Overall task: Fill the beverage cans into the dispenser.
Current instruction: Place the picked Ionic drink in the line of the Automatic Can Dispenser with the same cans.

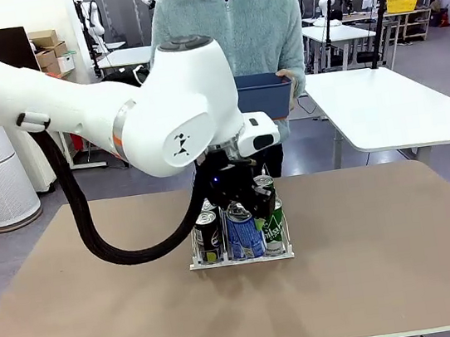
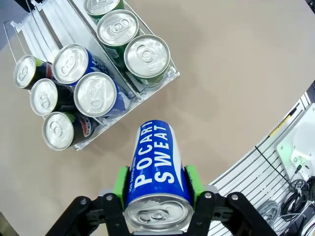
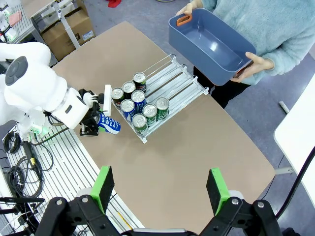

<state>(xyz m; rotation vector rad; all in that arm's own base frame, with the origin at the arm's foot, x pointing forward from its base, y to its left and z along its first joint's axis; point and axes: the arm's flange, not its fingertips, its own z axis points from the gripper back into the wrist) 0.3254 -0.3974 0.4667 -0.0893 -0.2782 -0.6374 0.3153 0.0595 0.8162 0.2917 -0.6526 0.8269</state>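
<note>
Cans fill the near end of the dispenser (image 1: 242, 257), which sits on the brown table (image 1: 389, 263) near the middle, toward the person's edge. Nearest the robot, the left gripper (image 2: 157, 189) is clamped on a blue can (image 2: 156, 172) lettered POCARI SWEAT, its green pads (image 2: 119, 181) pressed to either side of the can's body; the can lies along the fingers with its silver top toward the wrist camera. In the right wrist view this held can (image 3: 109, 123) hangs just outside the dispenser's near end, close to the front row but apart from it. In the left wrist view the rack's three lanes show from above: one lane holds three dark cans (image 2: 43, 97), the middle lane two blue cans (image 2: 96, 93), and the third lane three green cans (image 2: 146, 55), all upright and packed toward the low front stop. The far parts of the lanes (image 3: 174, 78) lie bare, running toward the person's edge of the table. The right gripper (image 3: 160, 189) hangs high above the table with its jaws wide apart and nothing between the pads. Beyond the far edge a person in a grey-green fleece stands holding a blue tub (image 3: 209, 45) in both hands (image 3: 256, 63), tilted so that its inside faces up.
</note>
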